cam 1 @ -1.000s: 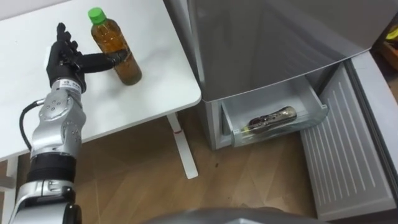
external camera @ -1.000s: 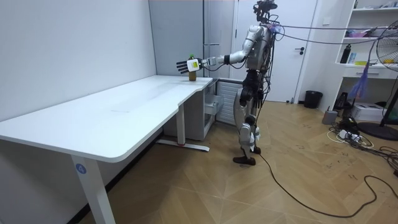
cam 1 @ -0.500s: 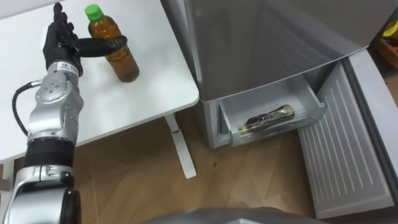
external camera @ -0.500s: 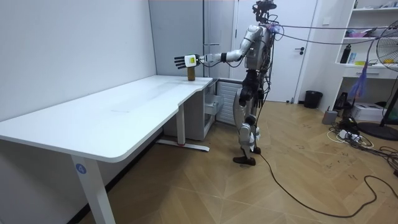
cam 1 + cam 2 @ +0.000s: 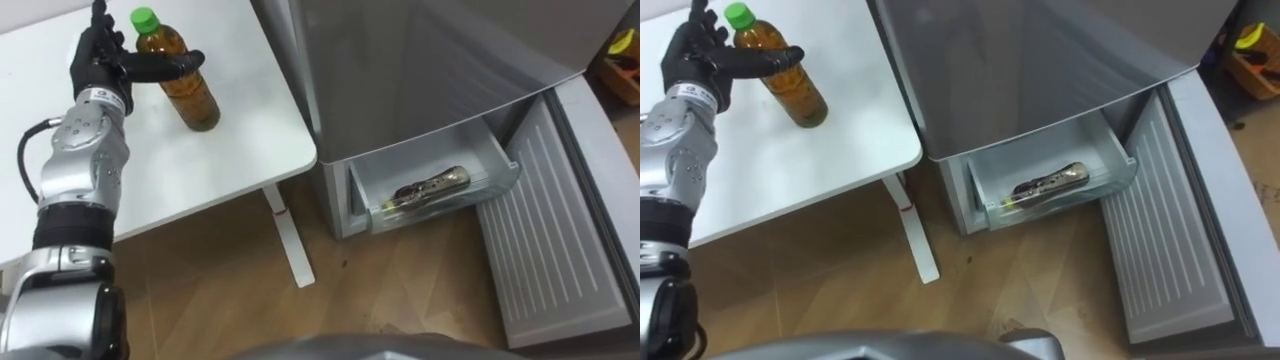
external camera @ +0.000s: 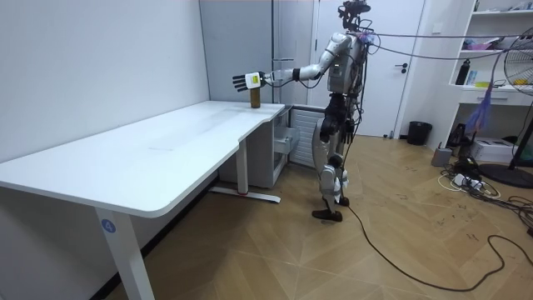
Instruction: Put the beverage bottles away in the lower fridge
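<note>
A drink bottle (image 5: 182, 78) with amber liquid and a green cap stands upright on the white table (image 5: 210, 165), near its right corner. My left hand (image 5: 98, 62) is open just left of the bottle's upper part, fingers straight up and the thumb stretched across the bottle's shoulder. In the room view this hand (image 6: 244, 81) covers the bottle's cap and upper part. The fridge's lower drawer (image 5: 500, 160) is pulled out to the right of the table, and another bottle (image 5: 432, 187) lies on its side in it.
The grey fridge (image 5: 420, 70) stands right against the table's right edge. Its lower door (image 5: 545, 235) hangs open at the right over the wooden floor. I stand facing the gap between table and fridge. A table leg (image 5: 285, 235) stands below the corner.
My left hand has risen along the bottle, its thumb moving from the bottle's middle up to its shoulder. The bottle still stands on the table.
</note>
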